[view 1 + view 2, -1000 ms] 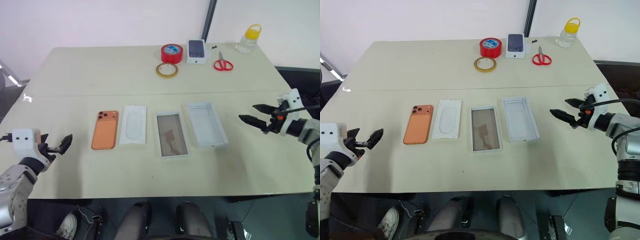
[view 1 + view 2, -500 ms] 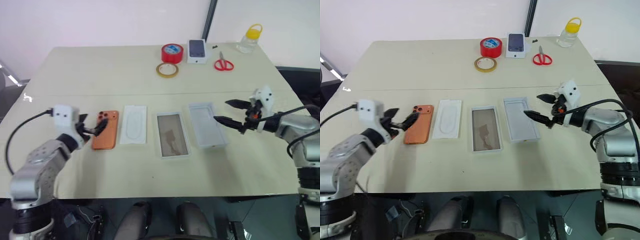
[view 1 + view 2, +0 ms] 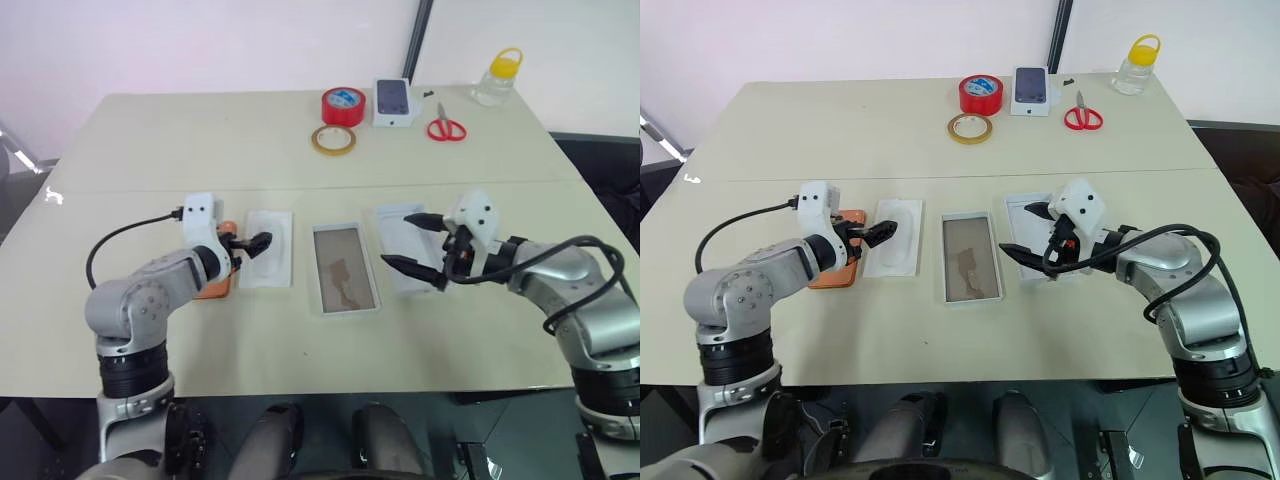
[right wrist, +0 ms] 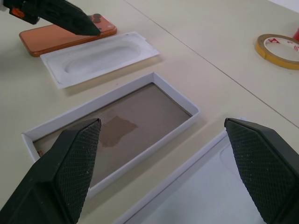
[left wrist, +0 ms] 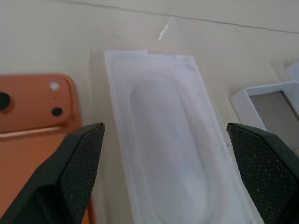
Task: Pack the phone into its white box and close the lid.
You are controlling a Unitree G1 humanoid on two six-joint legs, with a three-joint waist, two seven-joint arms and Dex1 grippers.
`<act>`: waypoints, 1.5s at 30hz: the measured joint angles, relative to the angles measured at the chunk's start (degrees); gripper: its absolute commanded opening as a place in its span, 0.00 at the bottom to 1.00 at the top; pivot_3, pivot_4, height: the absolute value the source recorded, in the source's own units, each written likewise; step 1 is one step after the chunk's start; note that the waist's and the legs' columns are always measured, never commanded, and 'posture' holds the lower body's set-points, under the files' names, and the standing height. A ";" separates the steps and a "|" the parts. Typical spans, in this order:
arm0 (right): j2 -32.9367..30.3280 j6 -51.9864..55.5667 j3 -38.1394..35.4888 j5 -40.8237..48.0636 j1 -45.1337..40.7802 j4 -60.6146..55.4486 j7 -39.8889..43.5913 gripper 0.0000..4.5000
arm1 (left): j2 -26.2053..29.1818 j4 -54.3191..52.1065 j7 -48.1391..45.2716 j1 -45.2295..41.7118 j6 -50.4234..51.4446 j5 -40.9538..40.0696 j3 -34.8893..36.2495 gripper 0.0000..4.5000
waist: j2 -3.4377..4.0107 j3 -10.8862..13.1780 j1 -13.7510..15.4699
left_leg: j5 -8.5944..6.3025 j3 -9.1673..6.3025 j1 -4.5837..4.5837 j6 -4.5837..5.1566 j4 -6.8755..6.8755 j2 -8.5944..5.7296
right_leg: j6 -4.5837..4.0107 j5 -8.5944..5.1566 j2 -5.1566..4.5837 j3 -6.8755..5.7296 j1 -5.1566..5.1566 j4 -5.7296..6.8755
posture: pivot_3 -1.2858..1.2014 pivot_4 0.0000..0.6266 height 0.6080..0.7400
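Fingers, left: the left gripper [image 3: 252, 243] stands spread wide and empty, over the near edge of the thin white insert [image 3: 268, 262], with the phone just beside it.
Fingers, right: the right gripper [image 3: 413, 244] is also spread wide, holding nothing, over the lid.
Phone: the phone [image 3: 836, 262] lies flat on the desk [image 3: 150, 140], orange back up, camera cluster at its far end, partly hidden behind the left forearm; not yet picked up.
White box: the white box [image 3: 345, 269] sits open in the middle, between insert and lid, its brownish floor bare.
Lid: the lid [image 3: 1038, 222] lies inside-up just beside the box, under the right hand.
Far end of desk: red tape roll [image 3: 344, 105], clear tape ring [image 3: 334, 140], smaller white box [image 3: 394, 102], scissors [image 3: 446, 127] and a yellow-capped bottle [image 3: 498, 77], well apart from the work.
Risk: the left fingers look aimed at the insert, so a pinch here may take the wrong piece; a flat phone offers little edge and could skid towards the insert.
Risk: lifting the lid before the phone is in could knock the box askew.
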 measured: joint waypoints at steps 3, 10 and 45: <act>0.44 -0.42 0.82 -0.18 -0.69 1.06 -0.13 0.98 | -1.23 -0.05 1.50 -1.38 5.47 -0.36 1.99 0.98 | -0.01 0.00 -0.04 | 0.00 0.06 0.00 0.00 0.01 0.00 | 0.01 0.01 0.01 0.05 -0.01 0.00 | 0.52 0.24 1.00; 1.62 -3.28 3.04 -0.73 -3.77 5.22 0.55 0.98 | -3.38 -0.99 4.85 -2.99 15.71 2.16 3.55 0.98 | -0.04 0.01 -0.10 | 0.00 0.08 0.02 -0.01 0.00 0.00 | 0.03 0.01 0.03 0.08 -0.02 0.01 | 0.52 0.24 1.00; -1.21 -5.77 27.74 -16.35 -3.37 -2.51 8.52 0.48 | -11.72 5.59 1.92 -13.11 15.72 7.15 25.62 0.00 | -0.36 0.17 0.12 | 0.00 0.10 -0.01 -0.05 0.04 0.01 | 0.08 0.04 0.03 0.08 -0.05 0.00 | 0.52 0.24 1.00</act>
